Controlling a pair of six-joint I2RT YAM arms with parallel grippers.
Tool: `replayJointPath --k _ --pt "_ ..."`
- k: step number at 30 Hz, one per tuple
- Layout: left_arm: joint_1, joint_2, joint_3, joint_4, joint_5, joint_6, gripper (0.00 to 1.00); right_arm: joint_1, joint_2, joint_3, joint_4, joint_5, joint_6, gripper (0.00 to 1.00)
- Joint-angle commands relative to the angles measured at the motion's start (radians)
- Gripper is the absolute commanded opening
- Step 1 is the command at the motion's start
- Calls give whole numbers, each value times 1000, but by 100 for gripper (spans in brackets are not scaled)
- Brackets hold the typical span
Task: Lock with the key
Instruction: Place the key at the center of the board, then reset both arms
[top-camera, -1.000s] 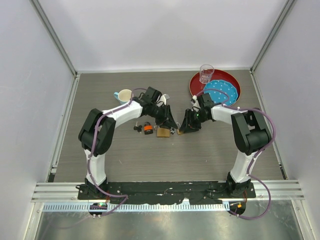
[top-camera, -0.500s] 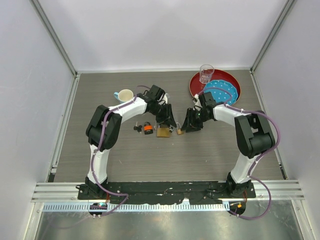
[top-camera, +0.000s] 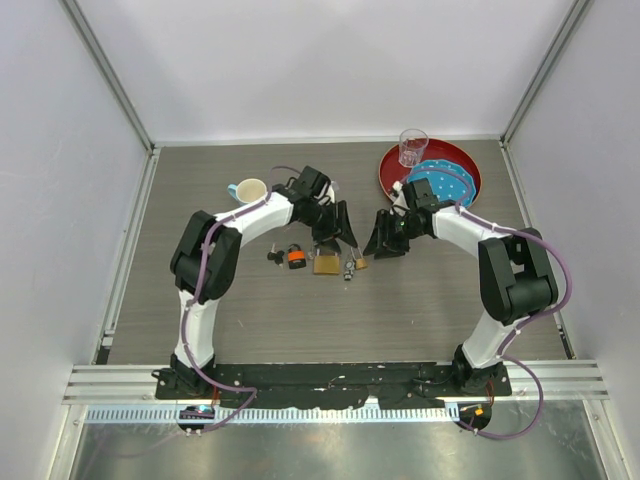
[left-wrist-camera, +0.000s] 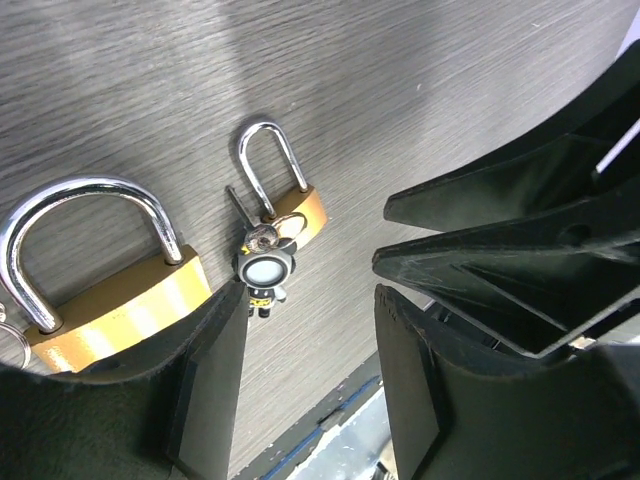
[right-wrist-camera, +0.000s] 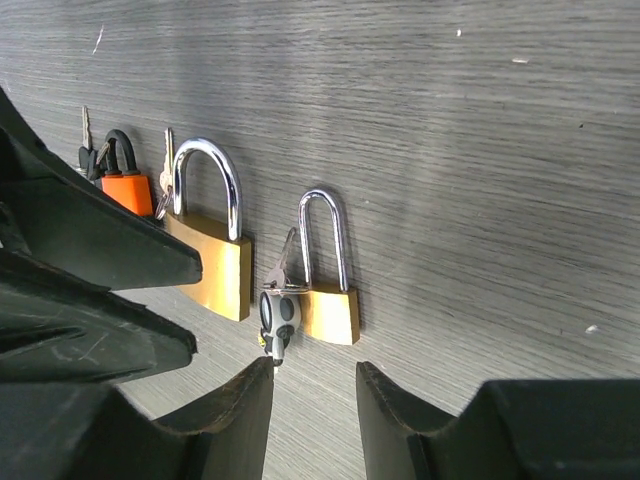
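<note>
Key (top-camera: 291, 257): located flat on the desk (top-camera: 250, 320), just left of the big brass padlock (top-camera: 325, 265), with the orange padlock beside the shackle and the black-headed keys farther left. Long axis judged to run front to back across the desk. Blade direction too small to tell from above; in the right wrist view, appeared as thin silver blades alongside the shackle, pointing the same way.

Left gripper (top-camera: 338, 232): released and empty, positioned just beyond the big brass padlock. Found the key to its left and slightly toward the arm bases.

Right gripper (top-camera: 383, 240): released and empty, positioned right of the small padlock (top-camera: 360, 263) and its keychain (top-camera: 349, 271), with both brass padlocks between it and the key.

Left arm judged nearer. Judged to call for a leftward shift past the big brass padlock, jaws set across the long axis.
</note>
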Motion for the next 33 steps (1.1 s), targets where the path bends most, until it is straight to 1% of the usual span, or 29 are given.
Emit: replayJointPath --k 1,3,4,6,7,8,9,10,11,12,14,16,18,19,20,21,22,23,25,30,31,32,33 --pt "2 -97 28 56 -3 -11 56 -6 -55 30 -1 -1 -12 45" --pt "5 -113 12 91 3 -21 60 -4 -58 34 -3 -4 -10 47" --pt "7 -132 5 104 10 -26 64 -4 -63 37 -3 -6 -10 47" --pt "21 -160 -31 188 36 -50 67 -4 -69 46 -6 -7 -9 51" --pt "28 -192 -48 214 49 -66 74 -4 -75 50 -9 -10 -10 57" --pt "38 -211 -88 296 61 -89 76 -6 -84 54 -6 -15 -12 60" --pt "64 -225 -105 320 73 -128 79 -4 -93 57 -6 -18 -13 63" --pt "77 -240 -122 346 82 -152 92 -4 -113 62 -4 -18 -15 68" --pt "91 -273 -154 372 89 -167 99 -6 -124 74 -7 -18 -16 70" --pt "110 -292 -171 410 90 -193 100 -8 -133 82 -7 -18 -15 71" --pt "156 -352 -202 417 73 -192 100 -14 -158 108 -18 -15 -12 74" --pt "189 -396 -199 348 41 -134 100 -23 -182 129 -26 -15 -2 75" --pt "200 -453 -157 247 -42 -57 100 -30 -208 160 -30 -12 10 76" --pt "202 -468 -138 133 -84 25 100 -34 -219 171 -32 -3 11 77" --pt "202 -482 -93 80 -153 61 100 -37 -247 195 -43 5 13 78" --pt "202 -511 -75 34 -193 92 100 -41 -261 206 -47 13 16 79" --pt "202 -528 -59 -49 -232 144 100 -41 -277 218 -55 28 14 82" --pt "202 -545 -42 -75 -316 164 100 -44 -306 238 -60 37 16 83" --pt "202 -603 -39 -149 -405 199 100 -49 -340 252 -67 65 5 84" --pt "202 -729 -107 -221 -690 265 100 -54 -461 286 -106 243 -30 84" --pt "202 -775 -125 -228 -718 268 100 -54 -484 284 -112 269 -35 84" --pt "202 -797 -155 -232 -744 272 100 -54 -503 280 -115 319 -44 84" --pt "202 -815 -171 -231 -769 276 100 -52 -520 275 -118 338 -51 85"
